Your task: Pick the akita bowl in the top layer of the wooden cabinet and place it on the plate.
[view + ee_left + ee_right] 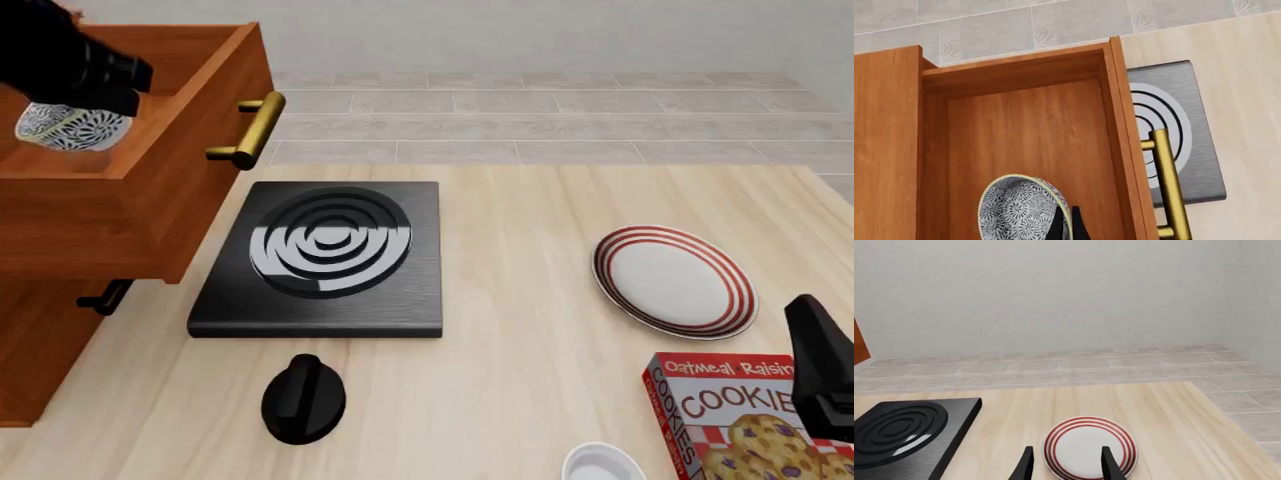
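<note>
The wooden cabinet point(34, 340) stands at the table's left with its top layer point(147, 200) pulled out and the brass handle point(251, 130) facing right. The akita bowl point(1021, 210), black-and-white patterned, hangs tilted over the drawer's inside point(1027, 135). My left gripper point(1067, 222) is shut on its rim. From the front the bowl point(60, 128) shows just under the left arm point(74, 60). The red-ringed white plate point(674, 278) lies at the right of the table. My right gripper point(1067, 467) hovers open near the plate point(1089, 447), holding nothing.
A black stove point(327, 255) with a ringed burner lies right of the cabinet, below the drawer handle point(1169, 185). A black knob-like object point(304, 398), a cookie box point(747, 420) and a plain white bowl point(603, 465) sit near the front edge. A lower drawer's handle point(104, 297) sticks out.
</note>
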You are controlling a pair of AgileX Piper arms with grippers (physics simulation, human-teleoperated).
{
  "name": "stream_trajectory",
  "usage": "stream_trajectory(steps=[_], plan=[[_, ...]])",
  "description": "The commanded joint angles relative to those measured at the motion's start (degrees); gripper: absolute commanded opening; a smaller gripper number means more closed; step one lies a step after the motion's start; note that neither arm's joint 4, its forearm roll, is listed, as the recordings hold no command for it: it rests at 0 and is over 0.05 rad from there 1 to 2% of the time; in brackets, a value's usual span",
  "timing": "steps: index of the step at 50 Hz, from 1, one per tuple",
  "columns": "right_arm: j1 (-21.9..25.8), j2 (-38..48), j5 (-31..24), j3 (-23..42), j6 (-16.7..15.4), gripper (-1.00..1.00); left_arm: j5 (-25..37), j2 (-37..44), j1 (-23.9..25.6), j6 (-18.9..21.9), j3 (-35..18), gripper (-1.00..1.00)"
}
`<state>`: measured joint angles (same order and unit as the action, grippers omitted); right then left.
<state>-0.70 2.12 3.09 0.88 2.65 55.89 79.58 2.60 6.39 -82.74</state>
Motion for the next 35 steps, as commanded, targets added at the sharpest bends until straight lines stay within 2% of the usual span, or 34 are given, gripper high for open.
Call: stream_trajectory(steps=[1,17,35], plan=[[0.1,-0.4,-0.4,-0.1,-0.1,1.0,1.1,-0.2,0.9,-0.1,-2.6,-1.0],[0.2,-0.4,-0.4,-0.1,-0.1,1.0,2.6,-0.3,2.1,-0.2,-5.9,-1.0],[0.1,-0.6,-0.5,0.0,0.0,1.0,6.1,-0.2,4.7,-1.0,-13.8,-1.0]])
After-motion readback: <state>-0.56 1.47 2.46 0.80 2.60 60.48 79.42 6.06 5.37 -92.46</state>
